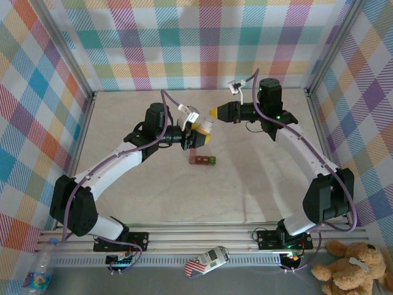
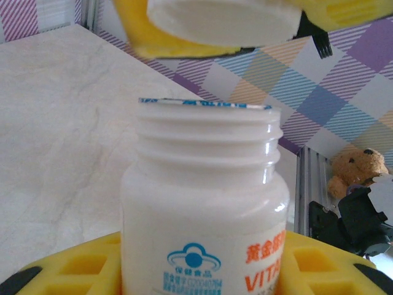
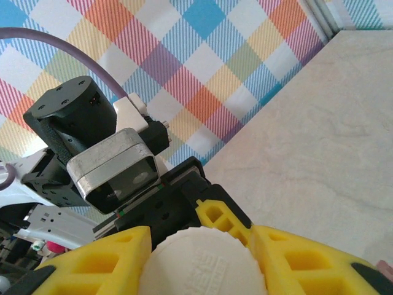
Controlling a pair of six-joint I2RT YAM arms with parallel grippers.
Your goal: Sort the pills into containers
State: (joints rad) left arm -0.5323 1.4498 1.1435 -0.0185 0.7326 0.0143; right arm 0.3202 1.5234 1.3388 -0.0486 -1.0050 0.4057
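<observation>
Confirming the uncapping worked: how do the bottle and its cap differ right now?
The bottle sits in the left end effector; the cap is in the right end effector. The bottle shows printed labelling and bare neck threads; the cap has a ribbed edge. Both are white, gripped between yellow fingers.

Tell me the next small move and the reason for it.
Probably the right claw should carry the cap aside and set it on the table. The cap is already off and hovers just above the uncapped bottle in the left claw, in the way of tipping toward the containers.
</observation>
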